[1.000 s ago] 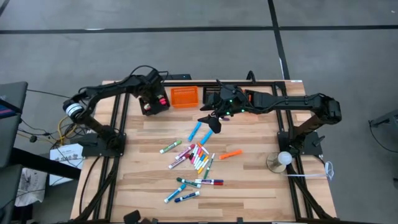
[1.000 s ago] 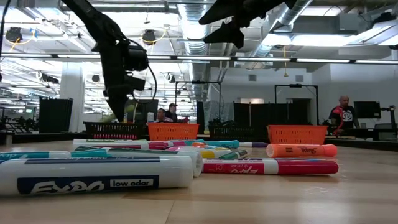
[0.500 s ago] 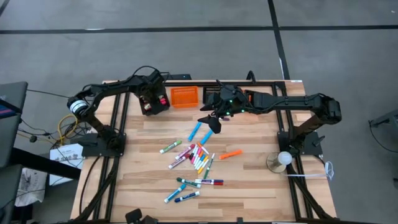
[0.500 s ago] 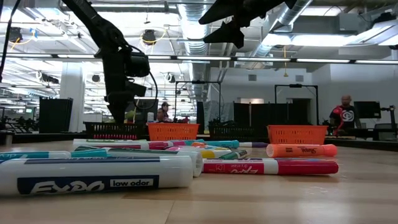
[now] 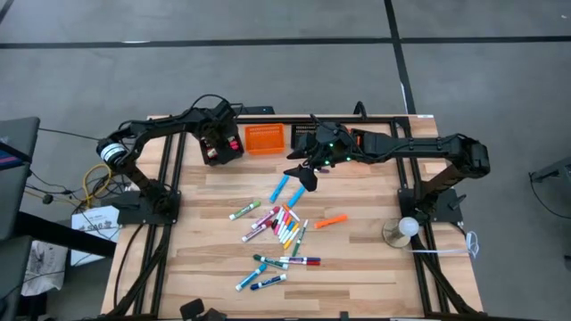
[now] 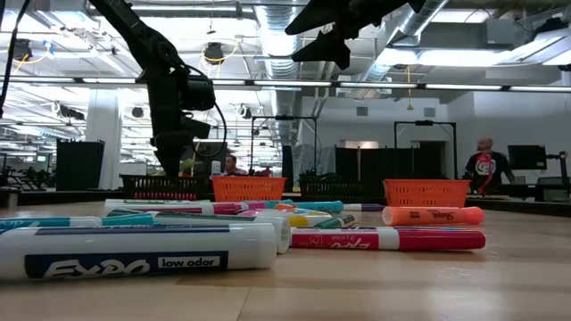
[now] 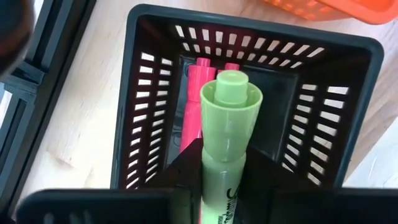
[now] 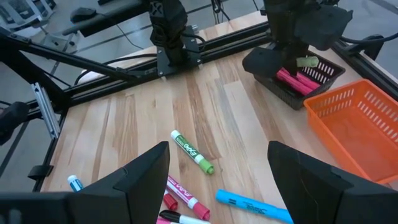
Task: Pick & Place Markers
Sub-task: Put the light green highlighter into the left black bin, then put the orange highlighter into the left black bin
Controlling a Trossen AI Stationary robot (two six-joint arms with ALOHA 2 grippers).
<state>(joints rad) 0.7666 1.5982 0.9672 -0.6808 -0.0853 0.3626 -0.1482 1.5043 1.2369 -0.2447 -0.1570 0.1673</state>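
While the left gripper clamps a green marker over the black basket
Pink markers lie inside it (right gripper gapes, well off)

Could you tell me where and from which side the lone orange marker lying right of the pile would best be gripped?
The orange marker lies flat on the table, apart from the pile, so nothing crowds its sides. I would come straight down from above and close on the middle of its barrel, fingers across its long axis. The open right pincer hovers nearest and is probably best placed.
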